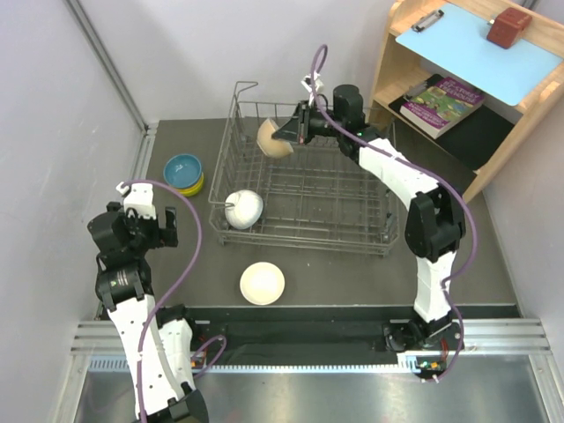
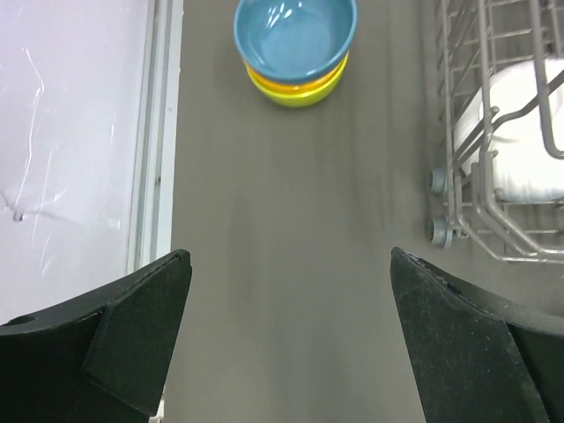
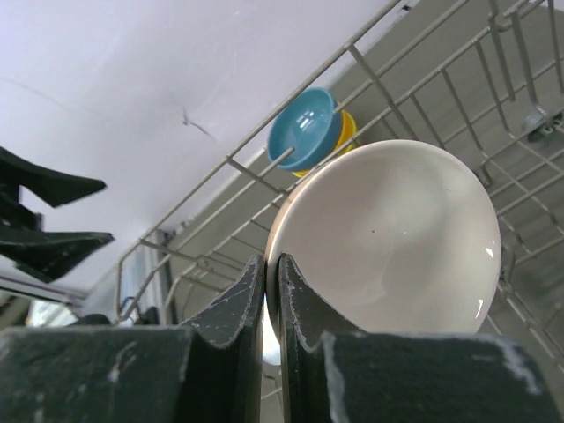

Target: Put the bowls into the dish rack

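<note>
Presently, right jaws: pinching the rim of a beige bowl, which is held in the air above the far-left part of the dish rack.
Left jaws: spread wide with nothing between them, over the bench left of the rack.
White bowl: inside the rack's near-left corner.
Second beige bowl: on the bench, just in front of the rack.
Blue bowl: nested atop the orange bowl and the yellow-green bowl, left of the rack.

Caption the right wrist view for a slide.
Right gripper pinches the rim of a beige bowl at the dish rack.
</note>
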You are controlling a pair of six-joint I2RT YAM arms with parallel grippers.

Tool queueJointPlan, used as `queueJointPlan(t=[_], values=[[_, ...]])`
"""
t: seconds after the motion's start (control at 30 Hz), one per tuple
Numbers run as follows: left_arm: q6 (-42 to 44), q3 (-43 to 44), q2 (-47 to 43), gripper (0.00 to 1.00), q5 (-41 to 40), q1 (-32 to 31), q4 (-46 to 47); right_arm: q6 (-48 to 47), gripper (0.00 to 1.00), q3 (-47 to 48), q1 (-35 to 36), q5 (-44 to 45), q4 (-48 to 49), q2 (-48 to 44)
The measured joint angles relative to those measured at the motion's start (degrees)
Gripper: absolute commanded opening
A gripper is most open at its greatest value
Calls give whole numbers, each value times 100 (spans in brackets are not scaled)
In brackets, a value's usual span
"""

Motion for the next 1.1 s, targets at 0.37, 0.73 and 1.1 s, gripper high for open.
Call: queueJointPlan(t=[0.37,0.73,1.1], values=[[461,586,249,99,-468,0,-855,3185,0,-105,-435,-841,3506,1075],[887,855,507,99,-769,0,-1453,5300,0,562,-457,-831,5320,2706],[883,855,605,99,-769,0,-1486,5786,0,988,-319,-649,5674,3005]])
